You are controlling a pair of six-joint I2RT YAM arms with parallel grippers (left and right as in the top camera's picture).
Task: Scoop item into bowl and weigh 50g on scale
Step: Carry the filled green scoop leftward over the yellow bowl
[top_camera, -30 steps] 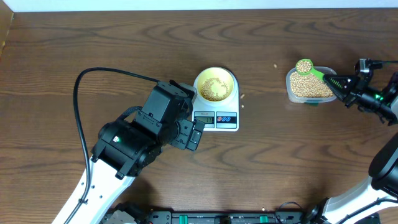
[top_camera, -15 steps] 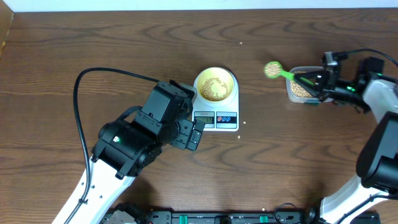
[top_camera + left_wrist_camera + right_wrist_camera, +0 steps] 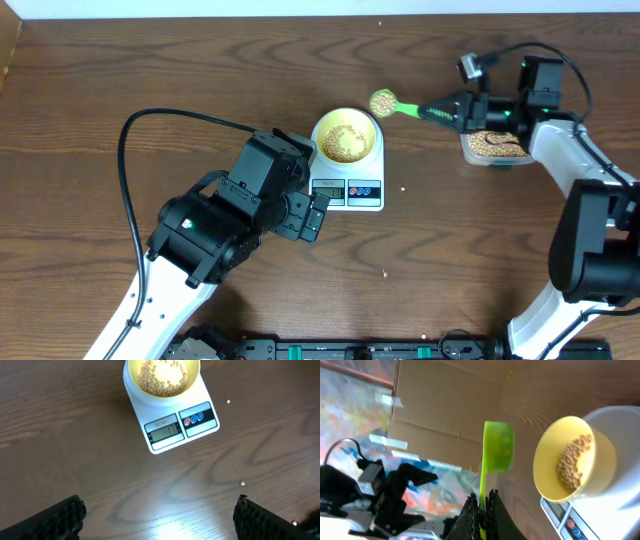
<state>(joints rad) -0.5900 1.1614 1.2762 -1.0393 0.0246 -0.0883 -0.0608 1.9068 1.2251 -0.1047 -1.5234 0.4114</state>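
The scale (image 3: 172, 422) display is too faint to read; the bowl (image 3: 161, 382) on it is cut by the left wrist view's top edge. Right of the scale, the right gripper (image 3: 437, 108), clamping a green scoop (image 3: 395, 103), hides part of the tub (image 3: 497, 152).

On the white flat digital kitchen scale (image 3: 172, 425), the grey display (image 3: 162, 433) shows dark digits at its right end, apparently "11"; too soft to confirm. Small print above the display: illegible. Red and blue buttons (image 3: 194, 419) beside the display: markings unreadable.
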